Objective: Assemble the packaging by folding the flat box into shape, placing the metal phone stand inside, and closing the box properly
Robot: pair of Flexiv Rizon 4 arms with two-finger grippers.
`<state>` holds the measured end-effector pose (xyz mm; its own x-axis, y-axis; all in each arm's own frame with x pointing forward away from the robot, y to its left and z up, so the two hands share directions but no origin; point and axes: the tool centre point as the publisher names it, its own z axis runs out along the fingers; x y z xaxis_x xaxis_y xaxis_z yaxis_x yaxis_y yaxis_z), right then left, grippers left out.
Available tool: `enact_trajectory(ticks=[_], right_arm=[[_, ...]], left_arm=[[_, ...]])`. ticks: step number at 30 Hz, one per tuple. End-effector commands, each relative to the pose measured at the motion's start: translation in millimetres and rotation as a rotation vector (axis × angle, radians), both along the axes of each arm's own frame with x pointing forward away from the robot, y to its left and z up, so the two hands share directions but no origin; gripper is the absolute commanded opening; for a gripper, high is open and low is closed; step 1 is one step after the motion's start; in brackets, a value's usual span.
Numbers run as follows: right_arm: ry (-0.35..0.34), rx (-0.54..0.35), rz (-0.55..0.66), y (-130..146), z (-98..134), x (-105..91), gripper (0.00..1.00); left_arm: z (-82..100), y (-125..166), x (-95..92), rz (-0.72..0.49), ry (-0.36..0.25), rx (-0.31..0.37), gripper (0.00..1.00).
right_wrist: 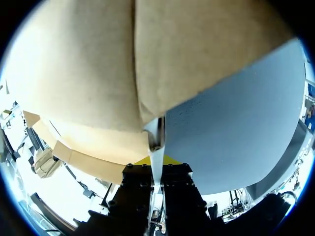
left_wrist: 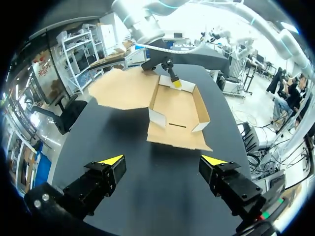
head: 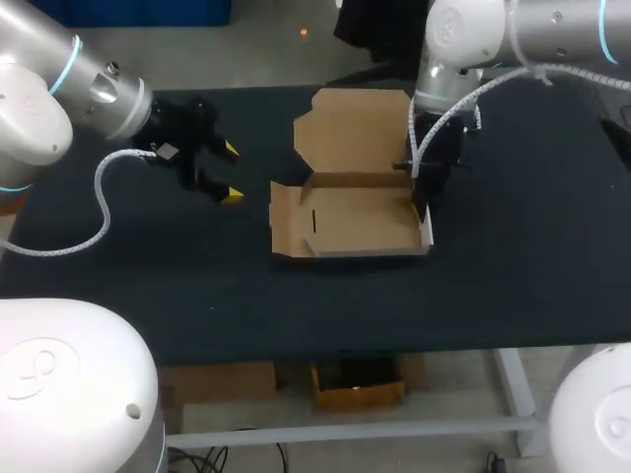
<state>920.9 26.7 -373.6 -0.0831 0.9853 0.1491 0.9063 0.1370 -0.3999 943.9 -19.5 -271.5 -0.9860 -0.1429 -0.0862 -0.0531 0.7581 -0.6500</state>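
Box half-folded at table centre, lid flat behind. Side wall pinched between right gripper fingers; grip confirmed only from right wrist. Left gripper spread wide, empty, apart from box.

Brown cardboard box, half-folded, lid open

Plain tan cardboard box, plain black table

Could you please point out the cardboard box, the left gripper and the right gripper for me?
cardboard box (head: 360, 222): head view, on its bare inner floor.
left gripper (left_wrist: 162, 161): left wrist view, midway between its open yellow tips.
right gripper (right_wrist: 156, 163): right wrist view, between its fingertips, shut on the box's wall.
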Motion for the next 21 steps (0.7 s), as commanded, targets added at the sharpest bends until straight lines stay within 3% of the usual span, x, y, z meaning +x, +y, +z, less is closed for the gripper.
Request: enact_trajectory(ticks=[1, 21], right_arm=[[0.069, -0.021, 0.017, 6.9, -7.2, 3.2, 0.00], [0.138, -0.048, 0.020, 15.5, -22.4, -18.8, 0.00]], left_arm=[[0.5, -0.4, 0.7, -0.001, 0.003, 0.003, 1.00], [0.5, -0.4, 0.7, -0.001, 0.003, 0.003, 1.00]])
